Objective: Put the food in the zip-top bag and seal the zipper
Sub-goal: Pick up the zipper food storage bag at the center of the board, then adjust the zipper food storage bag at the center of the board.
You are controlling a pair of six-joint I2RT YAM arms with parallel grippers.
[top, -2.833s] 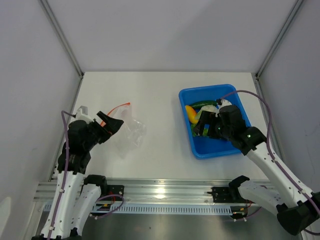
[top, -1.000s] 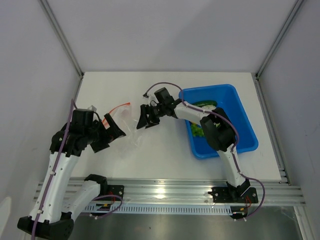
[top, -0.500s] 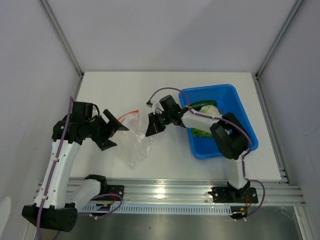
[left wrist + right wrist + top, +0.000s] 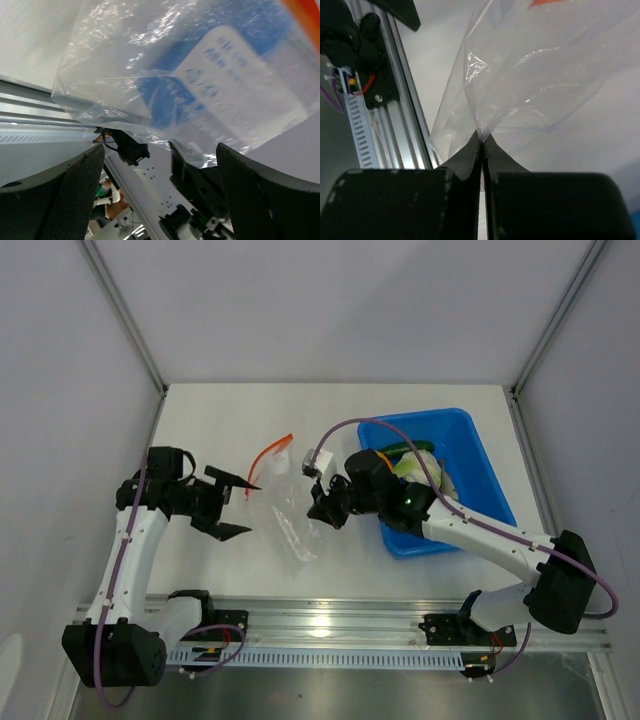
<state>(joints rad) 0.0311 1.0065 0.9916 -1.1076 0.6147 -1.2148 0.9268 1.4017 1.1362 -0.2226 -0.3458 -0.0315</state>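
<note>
The clear zip-top bag (image 4: pixel 285 512) hangs crumpled between my two grippers, its orange-red zipper (image 4: pixel 268 457) curling up at the far side. My right gripper (image 4: pixel 322 506) is shut on a fold of the bag's film (image 4: pixel 481 134), and the bag (image 4: pixel 535 65) spreads beyond the tips. My left gripper (image 4: pixel 232 506) stands open just left of the bag (image 4: pixel 190 75), with nothing between its fingers (image 4: pixel 65 200). The food (image 4: pixel 418 462), green and pale pieces, lies in the blue tray (image 4: pixel 470 440), partly hidden by my right arm.
The blue tray sits at the right of the white table (image 4: pixel 330 410). An aluminium rail (image 4: pixel 330 625) runs along the near edge and shows behind the bag (image 4: pixel 395 100). Grey walls enclose the table on three sides.
My right gripper has shut on the bag and drawn back toward the near right, pulling the bag along. My left gripper has stayed open and swung slightly right.
</note>
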